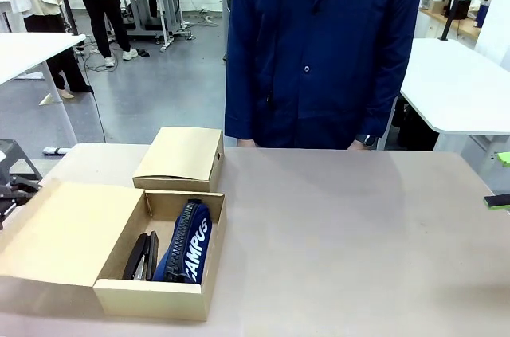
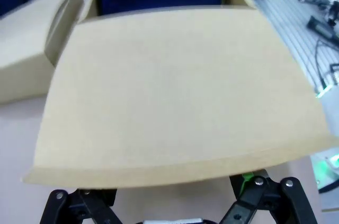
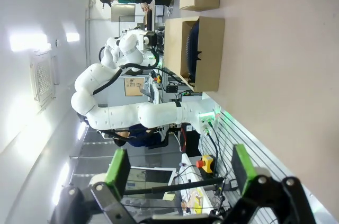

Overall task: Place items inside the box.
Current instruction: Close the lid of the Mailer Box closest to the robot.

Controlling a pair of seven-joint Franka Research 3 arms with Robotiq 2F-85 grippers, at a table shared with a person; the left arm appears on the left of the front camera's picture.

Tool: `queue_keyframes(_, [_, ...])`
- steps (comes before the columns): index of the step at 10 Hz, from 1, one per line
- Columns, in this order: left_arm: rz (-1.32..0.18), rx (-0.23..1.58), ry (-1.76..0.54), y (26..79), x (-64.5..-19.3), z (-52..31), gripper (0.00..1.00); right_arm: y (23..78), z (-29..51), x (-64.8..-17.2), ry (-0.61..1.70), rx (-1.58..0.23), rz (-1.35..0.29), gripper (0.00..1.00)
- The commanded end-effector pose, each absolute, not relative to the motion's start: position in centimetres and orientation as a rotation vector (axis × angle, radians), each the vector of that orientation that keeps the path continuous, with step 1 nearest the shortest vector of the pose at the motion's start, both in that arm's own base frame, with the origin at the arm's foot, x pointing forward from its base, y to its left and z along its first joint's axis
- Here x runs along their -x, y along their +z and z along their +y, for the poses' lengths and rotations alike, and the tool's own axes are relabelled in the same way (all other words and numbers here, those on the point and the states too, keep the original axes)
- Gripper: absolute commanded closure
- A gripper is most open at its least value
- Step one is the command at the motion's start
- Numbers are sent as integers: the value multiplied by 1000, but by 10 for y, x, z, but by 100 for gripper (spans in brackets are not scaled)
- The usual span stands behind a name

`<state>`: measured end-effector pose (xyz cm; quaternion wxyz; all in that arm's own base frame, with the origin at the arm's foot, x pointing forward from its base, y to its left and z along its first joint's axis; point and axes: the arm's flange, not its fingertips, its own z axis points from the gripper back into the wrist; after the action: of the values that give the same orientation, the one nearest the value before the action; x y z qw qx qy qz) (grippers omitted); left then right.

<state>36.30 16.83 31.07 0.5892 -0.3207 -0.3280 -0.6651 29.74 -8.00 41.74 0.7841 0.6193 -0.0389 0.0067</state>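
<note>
The right gripper is seen with its jaws spread wide and nothing between the green pads; it is held off the table, with the room showing beyond it. The left gripper is seen at the outer edge of the open flap of the box. Its black fingers are mostly hidden under that flap edge, but they are parted wide, and the flap is not pinched.

The box is set on the table's left part, with the flap folded out flat toward the left gripper. Inside it, the pouch marked "CAMPUS" is laid on its edge along the right wall, and the stapler is lodged just beside it on the left. In the left wrist view, the pouch's blue fabric is seen beyond the flap. A second, closed box is placed just behind the open one, touching or nearly touching it. A person in a dark blue coat is stood at the far edge of the table.
</note>
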Motion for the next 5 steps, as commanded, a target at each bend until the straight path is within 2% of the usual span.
queue_keyframes(1, [-968, 832, -1570, 319, -349, 171, 0, 421, -81, -296, 16, -1342, -85, 0])
queue_keyframes(4, [-1140, 977, -1599, 367, -339, 135, 0, 421, -81, -296, 16, -1342, -85, 0])
queue_keyframes(5, [-1153, 983, -1642, 383, -337, 115, 0, 421, -81, -296, 16, -1342, -85, 0])
